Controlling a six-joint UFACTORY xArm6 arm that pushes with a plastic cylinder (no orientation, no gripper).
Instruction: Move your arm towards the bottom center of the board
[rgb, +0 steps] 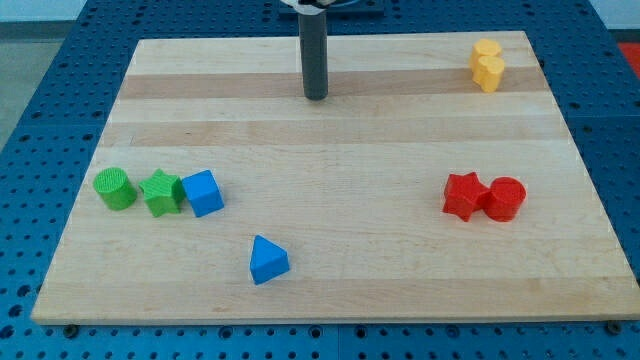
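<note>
my tip (316, 97) sits near the counter's (330, 290) twelve o'clock edge, touching no block; only a rod is fitted, so nothing is grasped. the travel looks barely begun: next, slide toward six o'clock, passing right of the blue triangle (267, 260).

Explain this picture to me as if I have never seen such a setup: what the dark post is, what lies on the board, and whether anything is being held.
There is one picture from one camera; where it is mounted is not known. The dark post is a rod on a robot arm. My tip rests near the top centre of the wooden board and only pushes; nothing is held. It touches no block. At the view's left sit a green cylinder, a green star and a blue cube in a row, with a blue triangular block lower down. At the right are a red star and a red cylinder. Two yellow blocks sit top right.
</note>
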